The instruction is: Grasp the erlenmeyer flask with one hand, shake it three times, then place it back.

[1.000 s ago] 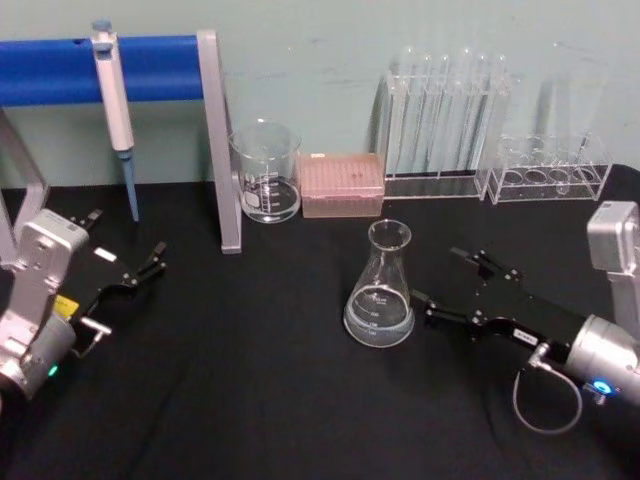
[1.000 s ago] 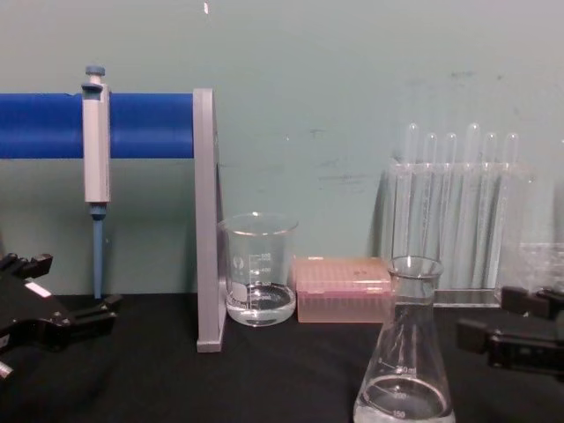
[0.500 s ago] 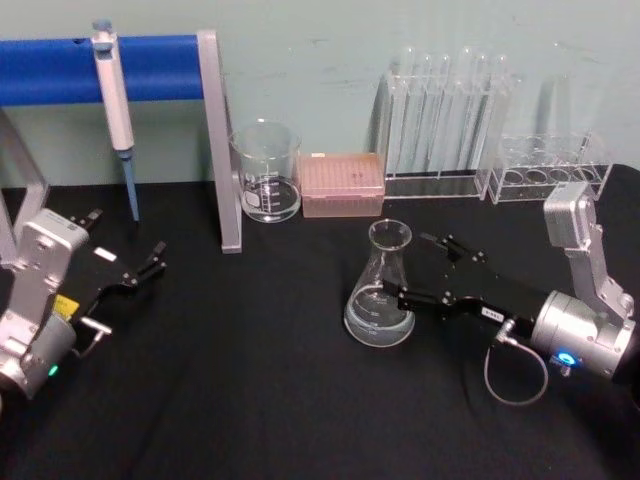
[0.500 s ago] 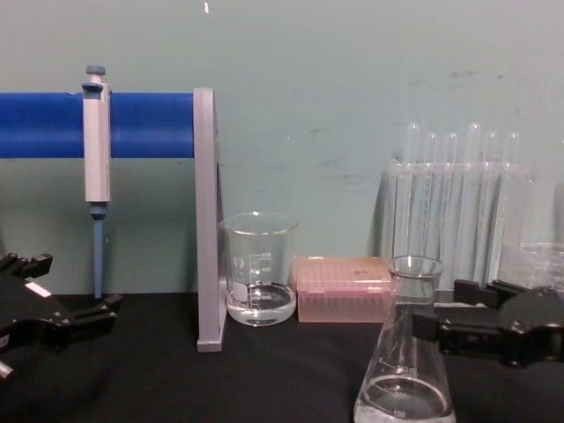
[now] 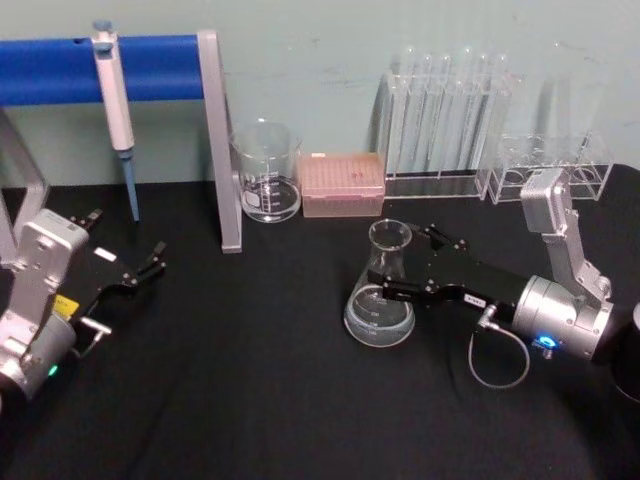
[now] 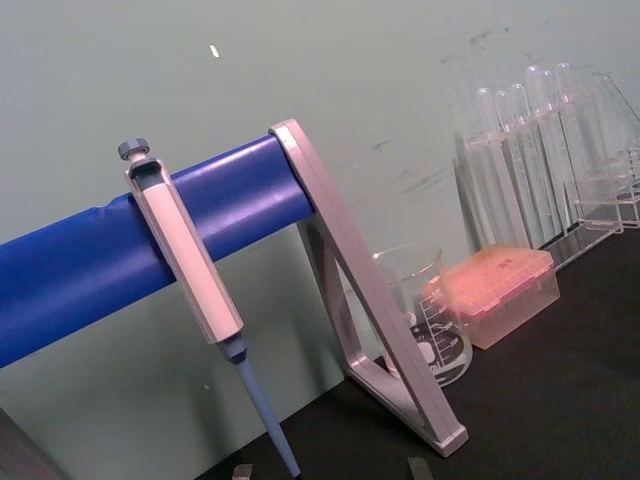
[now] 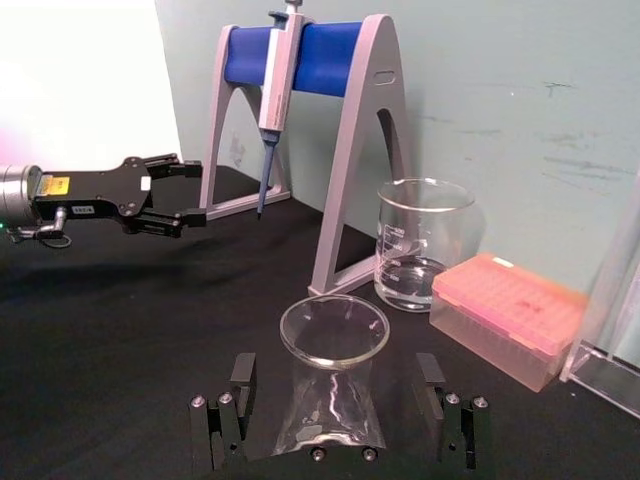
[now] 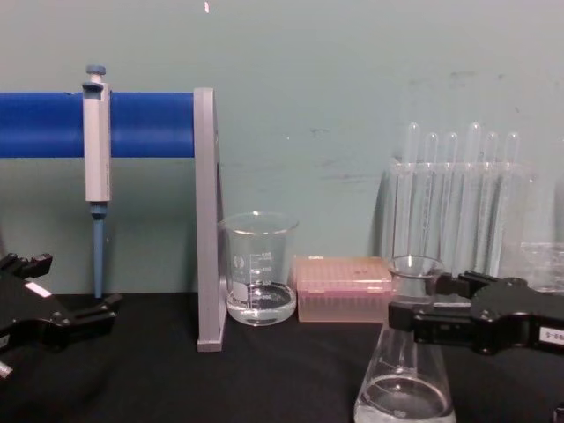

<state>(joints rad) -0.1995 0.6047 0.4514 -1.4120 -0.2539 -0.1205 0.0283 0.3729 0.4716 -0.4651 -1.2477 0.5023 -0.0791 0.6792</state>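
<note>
Glass first: the erlenmeyer flask (image 5: 378,315) stands upright on the black worktop (image 5: 250,380), at about 4 o'clock from the beaker (image 5: 266,185) in the head view, with a little clear liquid in its base. We read this as the approach-to-grasp step: the flask is not lifted and no shake is done.

The right hand (image 7: 335,372) reaches in from the flask's 3 o'clock, its forearm low and close to level with the worktop. Its two jaws are spread wide and stand one on each side of the flask, below the rim. In the right wrist view a gap shows between each jaw and the glass, so we judge that it holds nothing. Whether the nearer jaw brushes the cone lower down is hard to tell from the chest view.

As we see it, the next move calls for closing the jaws squarely on the neck, firmly enough that the tapered glass cannot slip, and then lifting straight up.

The left hand (image 5: 128,240) lies parked at the 9 o'clock side of the worktop, jaws apart and empty.
</note>
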